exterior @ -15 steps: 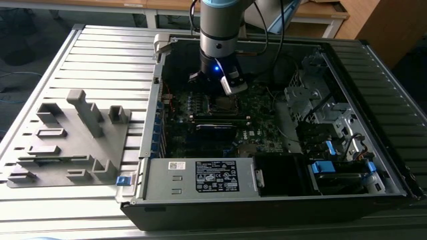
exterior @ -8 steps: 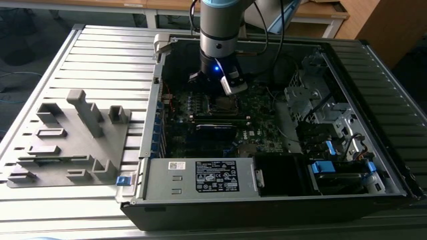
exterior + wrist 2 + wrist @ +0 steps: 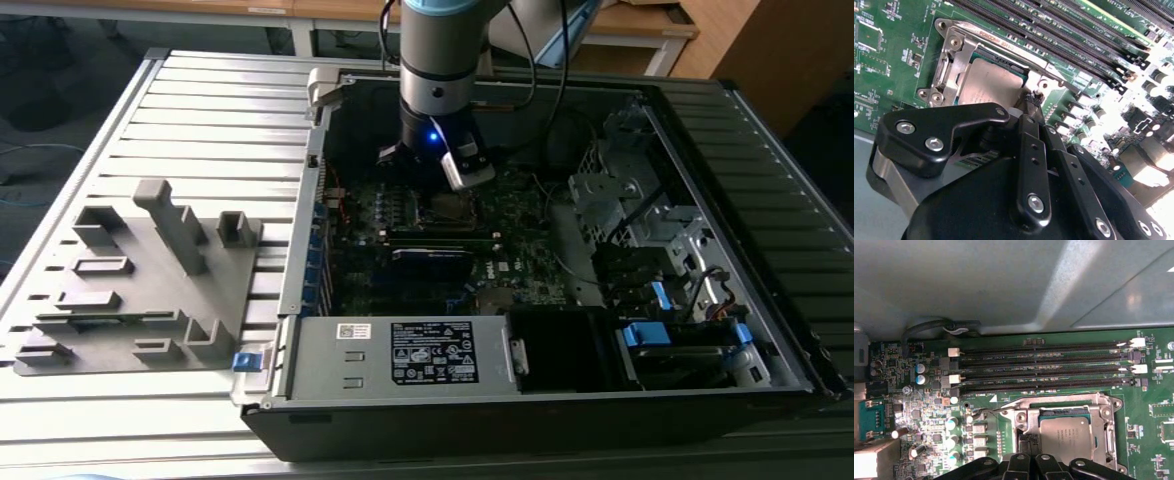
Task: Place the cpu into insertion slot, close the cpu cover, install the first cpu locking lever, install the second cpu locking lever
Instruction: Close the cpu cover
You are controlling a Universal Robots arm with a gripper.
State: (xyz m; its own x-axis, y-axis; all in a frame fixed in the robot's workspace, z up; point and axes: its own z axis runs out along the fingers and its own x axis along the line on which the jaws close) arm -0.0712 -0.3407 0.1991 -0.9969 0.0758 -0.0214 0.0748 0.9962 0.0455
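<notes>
A: Position of the cpu [image 3: 1066,440]?
B: Flat in the insertion slot [image 3: 1054,413], metal top up, edges parallel to the memory slots [image 3: 1044,367]; cpu cover [image 3: 1106,425] frames it.
A: The hand [image 3: 1029,102]?
B: Over the slot's corner; closed.

The grey and light-blue tube-shaped robot arm [image 3: 438,50] stands almost vertical, directly above the jaws. Thin black cables [image 3: 523,50] hang beside the arm. Its black wrist section [image 3: 424,135], just above the jaws, shows a small blue light. The jaws point straight down. In both wrist views the black metal links [image 3: 1030,165] [image 3: 1021,462] behind the jaws lean toward each other and meet at one narrow tip, so the jaws are closed together.
</notes>
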